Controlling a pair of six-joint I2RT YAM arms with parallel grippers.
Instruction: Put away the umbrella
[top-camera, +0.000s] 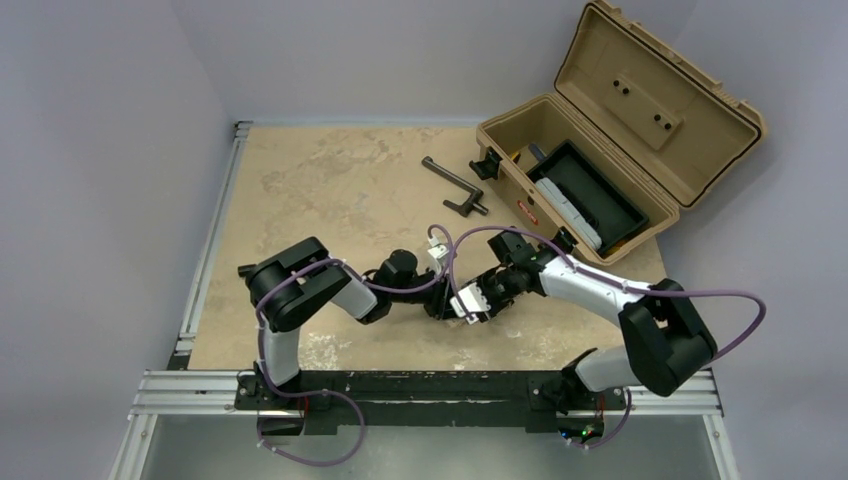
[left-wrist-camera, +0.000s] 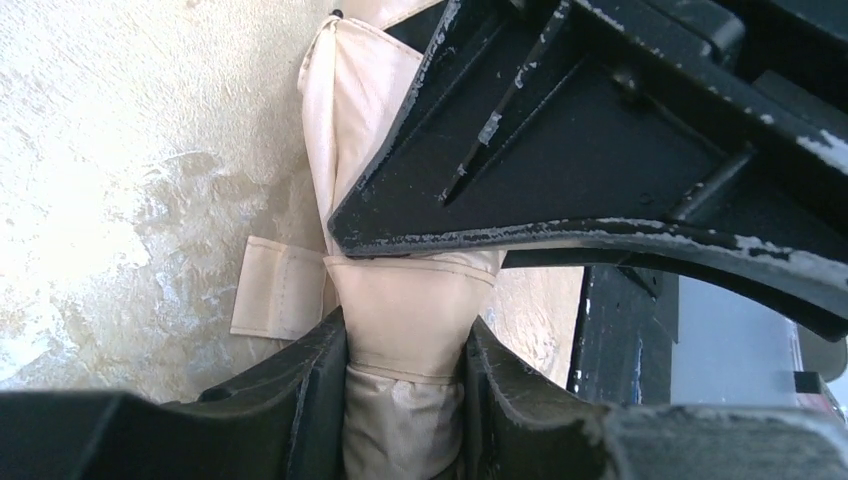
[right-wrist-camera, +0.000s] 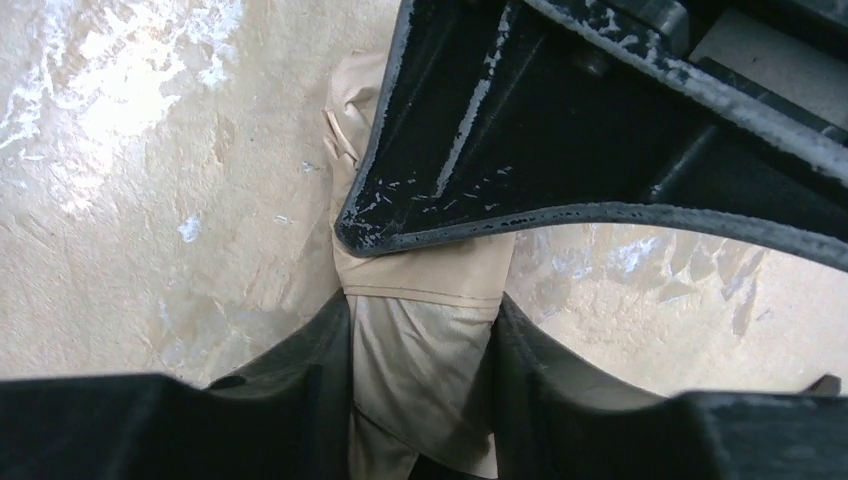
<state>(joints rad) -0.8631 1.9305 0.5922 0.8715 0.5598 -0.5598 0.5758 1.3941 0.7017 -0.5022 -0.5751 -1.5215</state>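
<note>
The umbrella (left-wrist-camera: 400, 320) is folded, its beige fabric bundled, and lies on the table's middle front. A beige strap tab (left-wrist-camera: 275, 300) sticks out to its left. My left gripper (left-wrist-camera: 405, 350) is shut on the bundle, both fingers pressing into the fabric. My right gripper (right-wrist-camera: 422, 335) grips the same umbrella (right-wrist-camera: 420, 300) close by, with its fingers against the cloth on both sides. In the top view the two grippers, left (top-camera: 442, 300) and right (top-camera: 482, 298), meet tip to tip and hide nearly all of the umbrella. Its handle and shaft are out of view.
An open tan hard case (top-camera: 520, 150) stands at the back right, lid raised, with a black tray (top-camera: 590, 195) inside. A dark L-shaped metal bar (top-camera: 452, 185) lies on the table just left of the case. Grey walls surround the table.
</note>
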